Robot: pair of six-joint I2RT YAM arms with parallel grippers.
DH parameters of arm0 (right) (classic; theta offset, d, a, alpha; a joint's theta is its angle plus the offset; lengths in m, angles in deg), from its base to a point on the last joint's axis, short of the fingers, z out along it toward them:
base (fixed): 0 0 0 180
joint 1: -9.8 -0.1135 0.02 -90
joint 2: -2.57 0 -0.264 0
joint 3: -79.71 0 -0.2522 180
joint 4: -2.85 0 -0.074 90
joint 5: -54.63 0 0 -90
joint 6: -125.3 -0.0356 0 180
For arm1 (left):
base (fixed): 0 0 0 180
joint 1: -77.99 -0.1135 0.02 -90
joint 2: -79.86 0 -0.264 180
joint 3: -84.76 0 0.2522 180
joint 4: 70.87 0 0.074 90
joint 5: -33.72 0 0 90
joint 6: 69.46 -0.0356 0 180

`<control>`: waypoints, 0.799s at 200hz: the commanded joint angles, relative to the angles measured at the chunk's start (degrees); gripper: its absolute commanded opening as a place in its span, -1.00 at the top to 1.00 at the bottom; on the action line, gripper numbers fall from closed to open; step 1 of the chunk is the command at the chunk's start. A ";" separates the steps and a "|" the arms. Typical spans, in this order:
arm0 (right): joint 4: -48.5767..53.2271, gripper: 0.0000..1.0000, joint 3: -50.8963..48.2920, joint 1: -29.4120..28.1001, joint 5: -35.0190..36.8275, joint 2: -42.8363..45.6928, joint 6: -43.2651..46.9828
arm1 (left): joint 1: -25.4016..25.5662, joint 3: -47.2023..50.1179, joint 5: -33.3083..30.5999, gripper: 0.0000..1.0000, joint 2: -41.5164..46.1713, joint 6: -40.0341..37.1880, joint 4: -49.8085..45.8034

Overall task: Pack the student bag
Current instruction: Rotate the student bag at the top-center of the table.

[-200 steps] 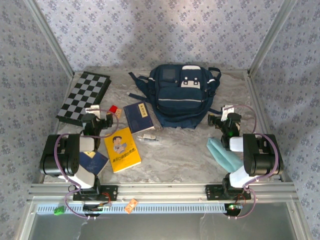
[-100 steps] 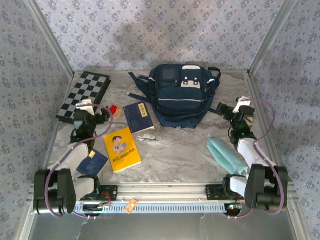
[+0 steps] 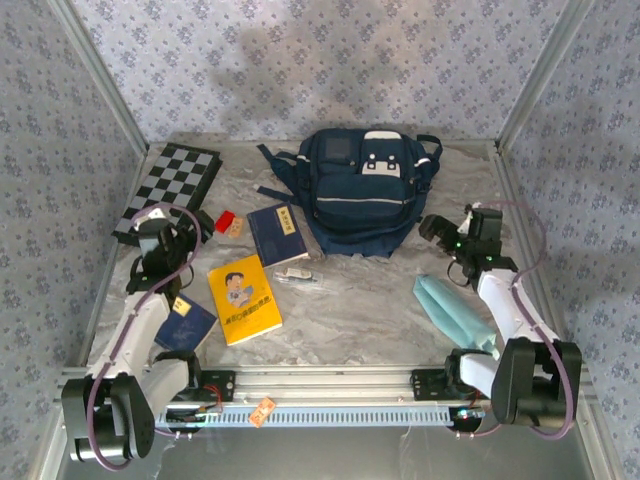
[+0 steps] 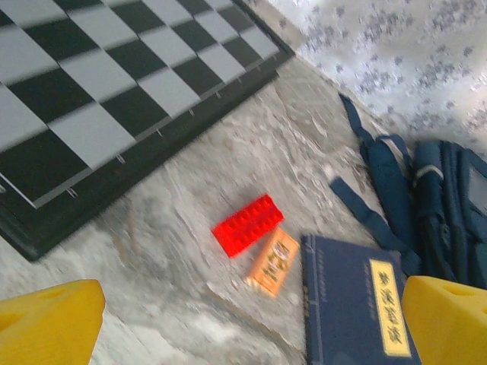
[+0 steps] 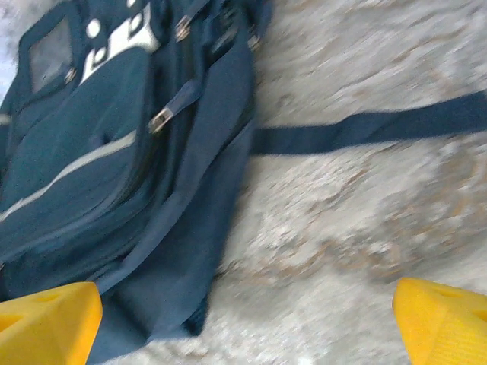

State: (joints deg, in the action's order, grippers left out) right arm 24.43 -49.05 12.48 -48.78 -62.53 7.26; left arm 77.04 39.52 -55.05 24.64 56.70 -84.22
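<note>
Opening likely comes first: bag (image 3: 365, 190) lies flat on the surface (image 3: 360, 310), seemingly zipped. Right tool (image 5: 243, 319), fingers apart and empty, hovers just right of it and should pinch a zip pull (image 5: 161, 119); left tool (image 4: 243, 327), also apart, well left, should pin the fabric.

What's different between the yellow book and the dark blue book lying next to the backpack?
The yellow book has a bright cover with a cartoon figure; the dark blue book is navy with a narrow yellow title strip. The yellow book looks larger from above. The dark blue book lies close beside the student bag, the yellow book nearer the arms' bases. Both lie closed and flat on the table.
</note>
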 commanded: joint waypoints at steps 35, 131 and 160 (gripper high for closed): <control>3.62 -1.00 5.41 -10.80 -3.50 -6.34 -10.04 | 12.87 -4.07 6.35 -1.00 -2.19 3.72 -5.48; 0.85 -0.66 15.33 -17.90 2.87 -23.69 -12.10 | 30.43 -9.22 3.16 -1.00 -12.34 4.73 -2.78; -1.83 -0.34 15.86 -19.53 4.40 -26.53 -13.17 | 30.57 -10.59 3.78 -1.00 -13.68 4.56 -3.95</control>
State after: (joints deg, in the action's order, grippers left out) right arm 24.67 -35.22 -5.68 -46.92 -86.77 -4.78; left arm 107.48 31.91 -51.14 11.51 60.75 -88.29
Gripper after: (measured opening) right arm 0.715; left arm 0.998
